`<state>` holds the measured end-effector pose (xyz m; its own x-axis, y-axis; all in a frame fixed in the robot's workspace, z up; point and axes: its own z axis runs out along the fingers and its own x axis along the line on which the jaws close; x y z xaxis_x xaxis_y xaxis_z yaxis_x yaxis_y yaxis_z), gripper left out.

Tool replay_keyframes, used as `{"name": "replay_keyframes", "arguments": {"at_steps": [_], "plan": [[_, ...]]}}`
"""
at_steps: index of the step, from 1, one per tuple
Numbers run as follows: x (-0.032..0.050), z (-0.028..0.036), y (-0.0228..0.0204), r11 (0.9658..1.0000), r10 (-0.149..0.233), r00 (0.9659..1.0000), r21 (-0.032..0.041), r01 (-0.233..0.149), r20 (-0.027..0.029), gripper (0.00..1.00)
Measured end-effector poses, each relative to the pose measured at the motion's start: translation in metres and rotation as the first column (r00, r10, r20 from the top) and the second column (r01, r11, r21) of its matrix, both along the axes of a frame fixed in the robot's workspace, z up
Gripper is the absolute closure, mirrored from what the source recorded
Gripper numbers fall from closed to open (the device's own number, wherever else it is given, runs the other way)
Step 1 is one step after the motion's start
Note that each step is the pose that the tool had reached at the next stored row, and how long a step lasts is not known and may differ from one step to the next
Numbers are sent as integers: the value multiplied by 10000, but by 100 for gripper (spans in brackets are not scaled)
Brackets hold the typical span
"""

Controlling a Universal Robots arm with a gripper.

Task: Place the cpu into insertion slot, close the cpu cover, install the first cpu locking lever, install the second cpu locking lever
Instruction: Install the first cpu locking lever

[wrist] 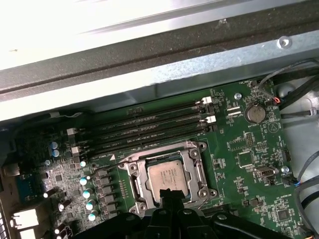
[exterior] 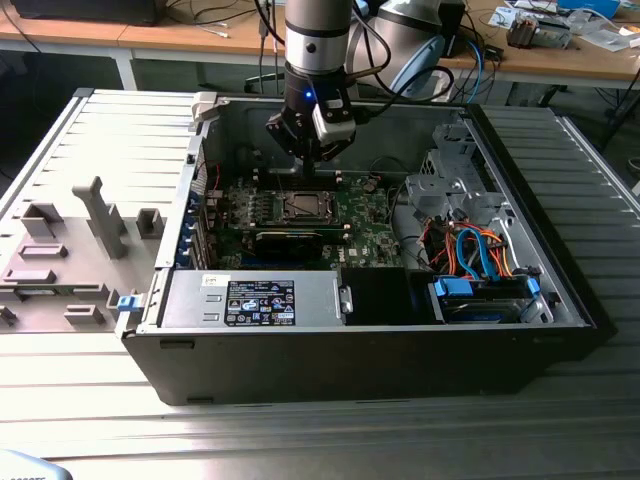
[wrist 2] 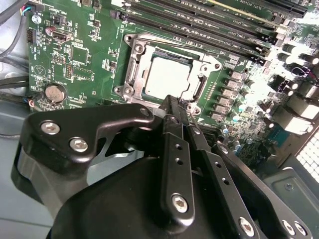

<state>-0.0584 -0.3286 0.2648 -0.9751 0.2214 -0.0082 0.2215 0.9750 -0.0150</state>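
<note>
Ribbed grey surface [exterior: 320, 440] carries the open computer case [exterior: 400, 360], and I'm hanging inside it, over the green motherboard [wrist 2: 75, 59]. My end effector [wrist 2: 175, 103] has its fingers drawn together, tips right at the socket's edge. Just beyond those tips the cpu [wrist 2: 168, 77] lies flat in its slot, its silver top showing through the window of the cpu cover [wrist 2: 133, 62], which lies down around it. Farther past it run the dark memory slots [wrist: 149, 127].

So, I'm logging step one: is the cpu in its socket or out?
In. In both wrist views the cpu lies flat inside the socket, with the socket's metal around all its edges.
</note>
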Motion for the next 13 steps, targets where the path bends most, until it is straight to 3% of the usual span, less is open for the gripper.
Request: {"name": "replay_keyframes", "arguments": {"at_steps": [13], "plan": [[0, 0, 0, 9996, 265, 9996, 0, -265, 0, 89]]}}
